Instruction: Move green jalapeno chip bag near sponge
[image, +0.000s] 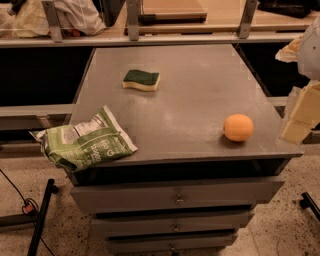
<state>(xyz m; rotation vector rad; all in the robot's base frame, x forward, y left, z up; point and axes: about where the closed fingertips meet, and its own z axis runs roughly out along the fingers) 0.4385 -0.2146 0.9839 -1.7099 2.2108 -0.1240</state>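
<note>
The green jalapeno chip bag (85, 140) lies crinkled at the front left corner of the grey cabinet top (195, 100), with its left end hanging over the edge. The sponge (141, 79), dark green on top with a pale yellow base, lies flat toward the back, left of the middle. My gripper (301, 116) shows as pale blocks at the right edge of the view, beside the cabinet's right front corner. It is far from the bag and the sponge and holds nothing that I can see.
A round orange fruit (238, 127) sits near the front right of the top. Drawers (175, 199) stack below the front edge. A shelf with metal posts (132, 20) runs behind the cabinet. A cable and a dark stand leg (40, 215) lie on the floor at left.
</note>
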